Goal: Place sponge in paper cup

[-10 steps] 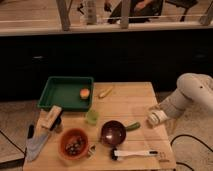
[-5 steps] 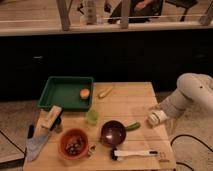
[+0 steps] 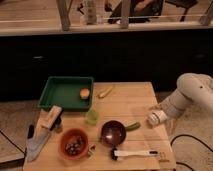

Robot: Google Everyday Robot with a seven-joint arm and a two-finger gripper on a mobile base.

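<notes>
My white arm (image 3: 192, 95) reaches in from the right. Its gripper (image 3: 154, 118) hangs well above the right edge of the wooden table (image 3: 125, 105), to the right of the green handle of a purple pan. No blue-grey sponge shows anywhere on the table. No white paper cup stands out either; the only white round shape is at the arm's own end. A small pale-green cup (image 3: 91, 116) stands near the table's middle, left of the gripper.
A green tray (image 3: 62, 92) at the back left holds an orange fruit (image 3: 85, 93). A purple pan (image 3: 113, 132), an orange bowl (image 3: 74, 142), a white-handled brush (image 3: 135, 153), a tan block (image 3: 50, 118) and a flat blade (image 3: 36, 146) lie along the front. A yellowish piece (image 3: 105, 92) lies behind.
</notes>
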